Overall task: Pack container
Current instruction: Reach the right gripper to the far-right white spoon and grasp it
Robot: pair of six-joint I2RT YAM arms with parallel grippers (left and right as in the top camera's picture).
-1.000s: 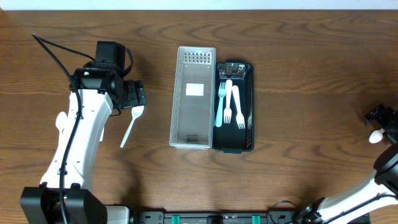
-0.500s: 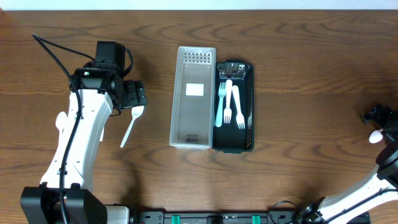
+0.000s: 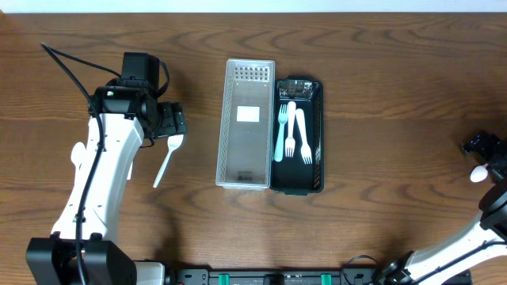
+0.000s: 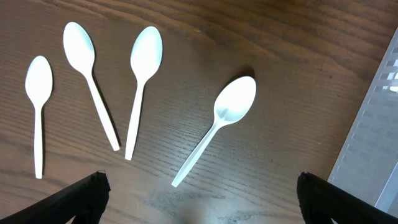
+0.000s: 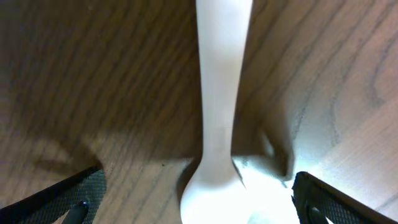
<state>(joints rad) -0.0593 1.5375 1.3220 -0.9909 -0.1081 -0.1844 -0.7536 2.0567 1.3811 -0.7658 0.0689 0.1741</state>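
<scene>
left gripper (image 4: 211,199): spread wide, hovering over nearest spoon (image 4: 219,124) beside clear tray (image 3: 246,124), likely lining up a pick | right gripper (image 5: 199,202): spread astride white utensil (image 5: 217,93), far right | black container (image 3: 297,180): mid-table, holding forks (image 3: 291,131)

four white plastic spoons (image 4: 234,104) toward the left edge of the table (image 3: 380,63); at centre, one clear perforated bin (image 3: 246,150) and one black tray (image 3: 320,134) with two white forks (image 3: 303,134) and one pale blue fork (image 3: 280,138); one white utensil (image 5: 221,93) by the right edge.
</scene>
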